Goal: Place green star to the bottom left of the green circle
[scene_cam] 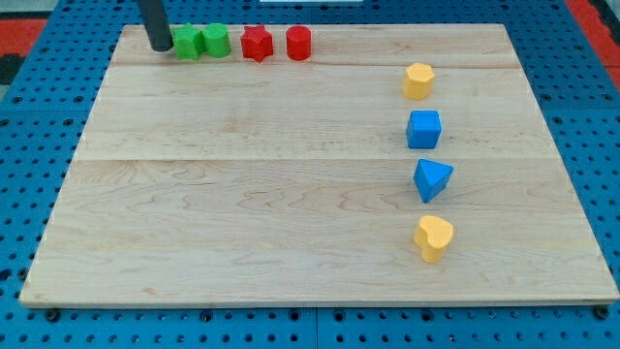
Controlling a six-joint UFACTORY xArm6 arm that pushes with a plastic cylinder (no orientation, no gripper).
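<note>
Wooden boards are forming the desk, lying on a blue pegboard. At the view's top left my tip, a bare rod carrying no claw, is touching the left side of the green star, which is pressing against the green circle, with a red star and red circle sitting beyond. Down the view's right are lying a yellow block, blue cube, blue triangle and yellow heart.

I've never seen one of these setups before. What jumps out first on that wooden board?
A dark rod comes down at the view's top left, my tip right beside the green star, which sits against the green circle. Two red blocks, a red star and a red cylinder, continue that row. Down the view's right runs a column: yellow block, blue cube, blue triangle, yellow heart.
</note>
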